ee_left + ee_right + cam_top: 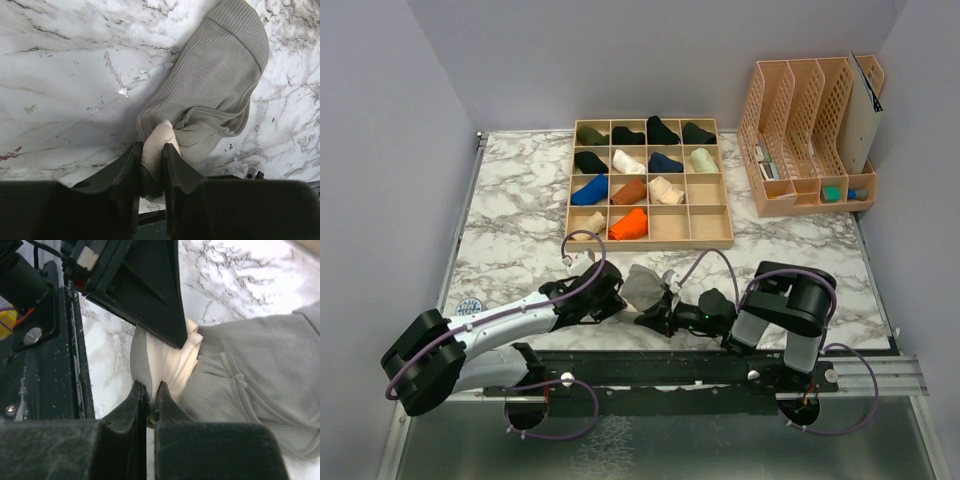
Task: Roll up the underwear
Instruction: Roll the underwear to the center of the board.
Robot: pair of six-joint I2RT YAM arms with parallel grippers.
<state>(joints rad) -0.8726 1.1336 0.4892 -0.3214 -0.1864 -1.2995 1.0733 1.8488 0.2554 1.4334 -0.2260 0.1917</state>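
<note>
Left gripper (151, 150): clenched on the cream end of the grey underwear (215, 85); right gripper (148, 390): pinching that same end; underwear bunched on the table (60, 75) near its front edge; roll apparently barely begun, most left to do.

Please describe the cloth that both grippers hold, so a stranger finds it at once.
On the marble table, look in front of the wooden tray, near the arms' bases. There lies the grey ribbed underwear, pinched by the left gripper and right gripper. Unlike the tray's rolled pieces, it lies loose on the marble.
</note>
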